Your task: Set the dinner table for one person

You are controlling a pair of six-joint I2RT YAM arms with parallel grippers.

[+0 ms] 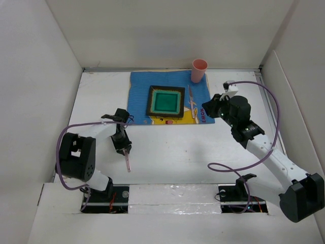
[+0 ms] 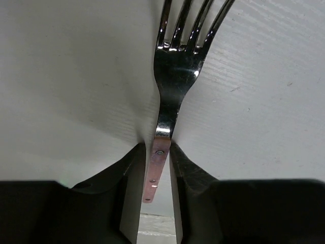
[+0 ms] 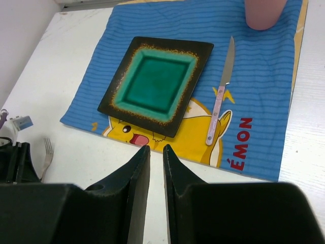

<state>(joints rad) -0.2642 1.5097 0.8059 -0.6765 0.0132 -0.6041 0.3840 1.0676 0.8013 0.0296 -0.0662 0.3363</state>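
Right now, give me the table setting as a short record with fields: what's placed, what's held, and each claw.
placemat: blue cloth, far middle of the table
plate: square, green, on the placemat
knife: on the placemat, right of the plate, not touching it
cup: pink, upright, far right corner of the placemat
fork: not placed yet, handle gripped in the left claw, over bare table in front of the placemat's near left corner
right claw: nearly closed, empty, by the placemat's near edge

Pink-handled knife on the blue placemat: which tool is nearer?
Right. The right tool is right of the pink-handled metal knife, by the blue cloth placemat's edge; the left tool is off its near left corner, gripping a silver fork.
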